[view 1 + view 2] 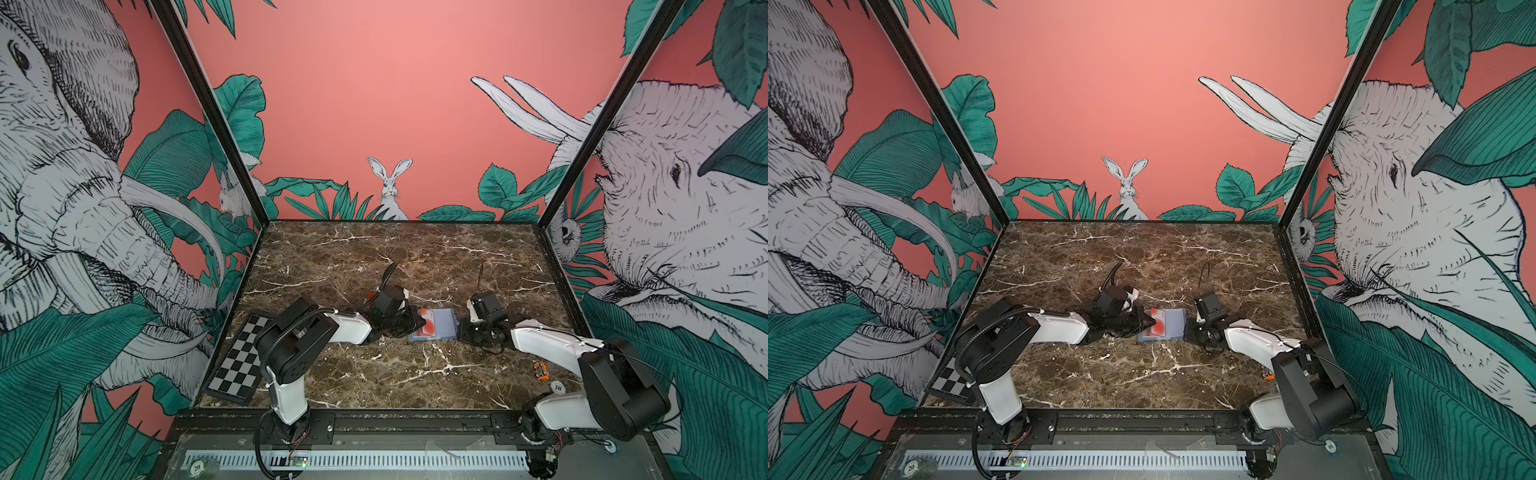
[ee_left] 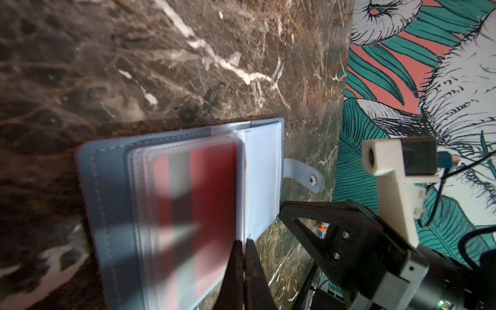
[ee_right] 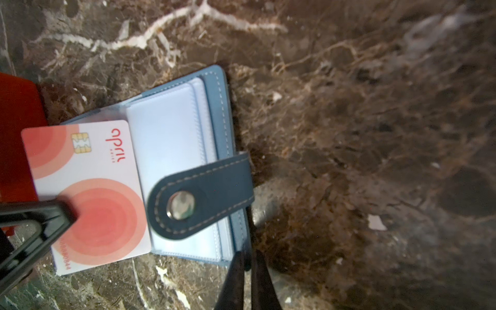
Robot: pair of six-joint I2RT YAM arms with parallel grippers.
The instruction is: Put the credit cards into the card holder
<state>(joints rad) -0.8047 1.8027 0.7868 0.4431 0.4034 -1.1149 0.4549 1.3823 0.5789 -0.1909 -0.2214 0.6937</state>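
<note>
The slate-blue card holder (image 1: 444, 322) lies open in the middle of the marble table. A white credit card (image 3: 107, 174) with red-pink circles lies over its left half. In the left wrist view that card (image 2: 209, 188) is a thin pale line, seen edge-on. My left gripper (image 2: 244, 243) is shut on the card's near edge, and one finger (image 3: 48, 220) rests on the card. My right gripper (image 3: 248, 257) is shut on the edge of the holder's right cover. The snap tab (image 3: 204, 193) curls over the clear sleeves. A red flat piece (image 3: 16, 134) shows past the holder's left side.
A checkerboard panel (image 1: 239, 361) lies at the table's left edge behind the left arm. A small orange object (image 1: 540, 370) and a round white token (image 1: 557, 387) lie near the right arm's base. Patterned walls close the table on three sides.
</note>
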